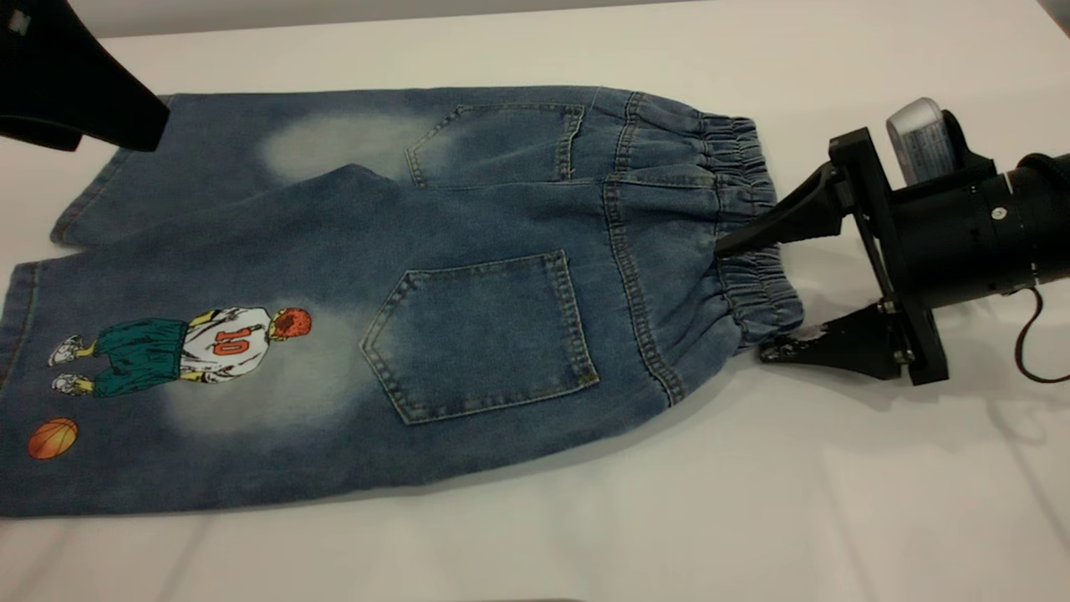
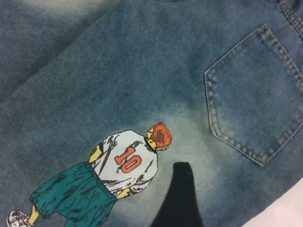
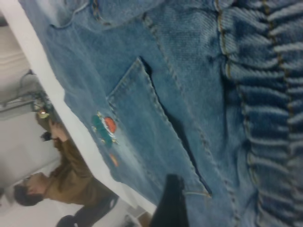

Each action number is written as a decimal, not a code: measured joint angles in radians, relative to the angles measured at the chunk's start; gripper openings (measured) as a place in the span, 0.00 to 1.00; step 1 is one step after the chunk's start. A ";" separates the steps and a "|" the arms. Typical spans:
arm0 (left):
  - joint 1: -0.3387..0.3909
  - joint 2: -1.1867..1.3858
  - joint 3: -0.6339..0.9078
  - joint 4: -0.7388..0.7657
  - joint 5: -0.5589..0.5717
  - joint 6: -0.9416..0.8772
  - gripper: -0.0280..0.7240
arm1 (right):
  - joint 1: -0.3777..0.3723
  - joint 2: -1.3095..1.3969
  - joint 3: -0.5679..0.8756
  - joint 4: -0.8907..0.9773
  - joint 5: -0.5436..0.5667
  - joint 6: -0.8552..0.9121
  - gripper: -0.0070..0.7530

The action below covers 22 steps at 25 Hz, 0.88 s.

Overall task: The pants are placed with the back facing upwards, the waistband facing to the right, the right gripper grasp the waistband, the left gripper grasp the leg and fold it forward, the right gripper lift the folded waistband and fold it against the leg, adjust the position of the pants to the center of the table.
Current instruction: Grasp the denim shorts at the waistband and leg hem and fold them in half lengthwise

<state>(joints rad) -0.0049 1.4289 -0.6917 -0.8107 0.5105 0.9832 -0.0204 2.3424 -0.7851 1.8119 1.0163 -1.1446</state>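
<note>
The pants (image 1: 468, 217) lie flat, back side up, on the white table (image 1: 752, 502), with the waistband (image 1: 740, 159) at the right. The leg (image 1: 167, 393) with the "10" player print (image 2: 124, 163) and orange ball (image 1: 53, 438) is the nearer one; the plain leg lies behind it. My right gripper (image 1: 752, 294) is open at the waistband, one finger (image 1: 752, 234) on top of the gathered band and the other (image 1: 802, 344) on the table by its near corner. My left gripper (image 1: 100, 100) hovers over the far-left hem, open; in the left wrist view one finger (image 2: 179, 194) shows against the printed leg.
Two back patch pockets (image 1: 481, 334) lie flat. Bare table runs along the front and right of the pants. In the right wrist view a person in a brown top (image 3: 71, 177) stands beyond the table's edge.
</note>
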 joint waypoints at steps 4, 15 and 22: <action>0.000 0.000 0.000 0.000 0.000 -0.001 0.81 | 0.000 0.009 -0.005 0.007 -0.010 -0.016 0.59; 0.000 0.000 -0.002 0.075 0.003 -0.022 0.81 | -0.002 0.011 -0.005 0.012 -0.006 -0.046 0.06; 0.000 0.000 0.000 0.527 0.097 -0.277 0.80 | -0.075 0.016 -0.005 0.011 0.103 -0.072 0.06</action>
<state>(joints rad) -0.0049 1.4289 -0.6915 -0.2838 0.6071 0.7058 -0.0957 2.3589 -0.7901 1.8226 1.1197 -1.2165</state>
